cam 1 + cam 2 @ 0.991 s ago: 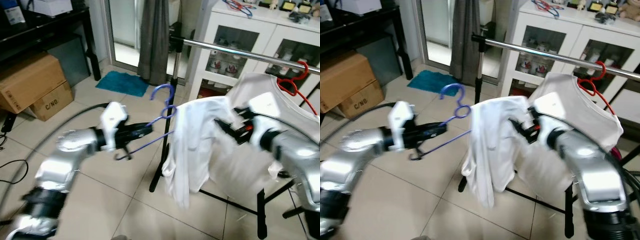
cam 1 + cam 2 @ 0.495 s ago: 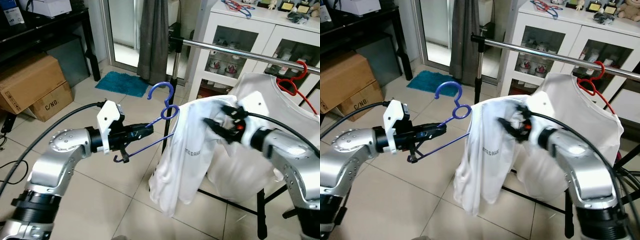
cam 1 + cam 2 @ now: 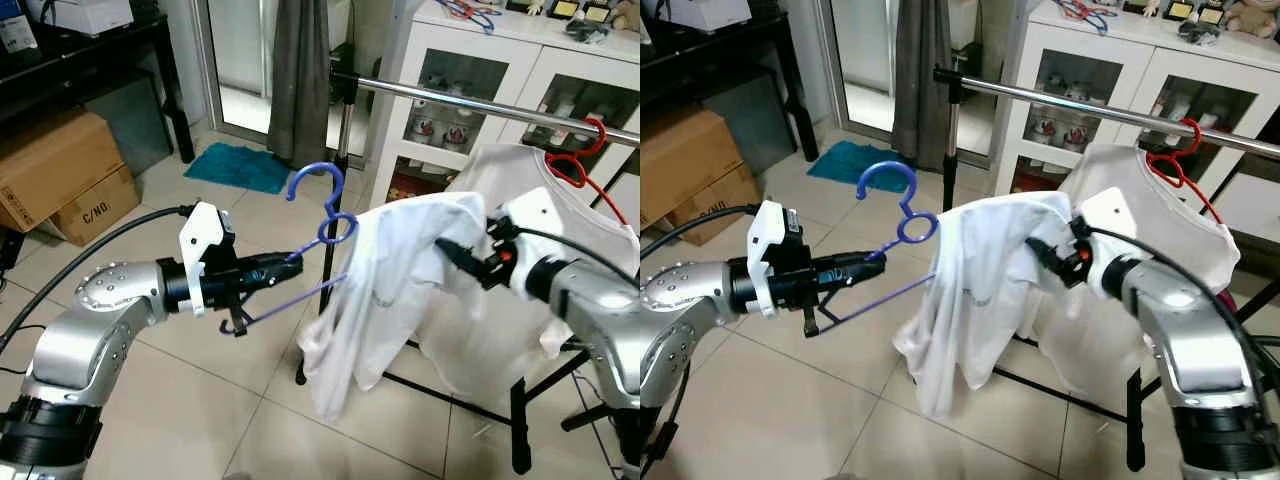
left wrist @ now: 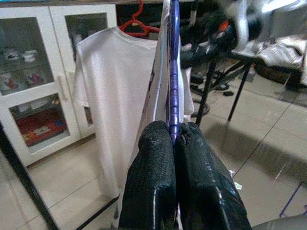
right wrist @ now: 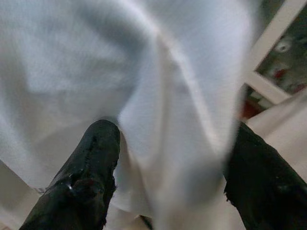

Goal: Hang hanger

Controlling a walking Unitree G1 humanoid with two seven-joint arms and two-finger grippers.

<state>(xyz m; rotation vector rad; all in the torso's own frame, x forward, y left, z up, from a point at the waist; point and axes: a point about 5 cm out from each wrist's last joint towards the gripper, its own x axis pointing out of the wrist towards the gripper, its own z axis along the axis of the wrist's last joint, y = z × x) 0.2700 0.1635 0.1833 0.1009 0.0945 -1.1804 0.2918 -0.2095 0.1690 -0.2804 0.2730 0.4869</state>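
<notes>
At 9 o'clock in my head view sit two boxes [image 3: 62, 175] on the floor [image 3: 200, 400] under a dark shelf, well apart from my arms. My left hand [image 3: 275, 268] reaches in toward 3 o'clock, its fingers [image 4: 152, 191] pressed together on the upper sloping arm of the hanger [image 3: 322, 225]. That blue hanger tilts up, hook at 12 o'clock, free in the air and below the rail [image 3: 480, 103]. A shirt [image 3: 375, 290] drapes off the hanger's far end, its hem hanging loose above the tiles. A teal mat [image 3: 240, 165] lies beyond, by the curtain [image 3: 300, 70]. There is bare tile beneath my left arm and in front of the rack's post [image 3: 335, 190].

My right hand [image 3: 455, 255] is at 3 o'clock, fingers [image 5: 91, 167] spread wide with shirt cloth bunched between them; I cannot tell whether it grips the cloth. Just behind it a second shirt [image 3: 530, 300] hangs from a red hanger [image 3: 580, 165] on the rail, near the rail's right end. The stretch of rail left of that is bare. A white cabinet [image 3: 500, 60] stands close behind the rail.
</notes>
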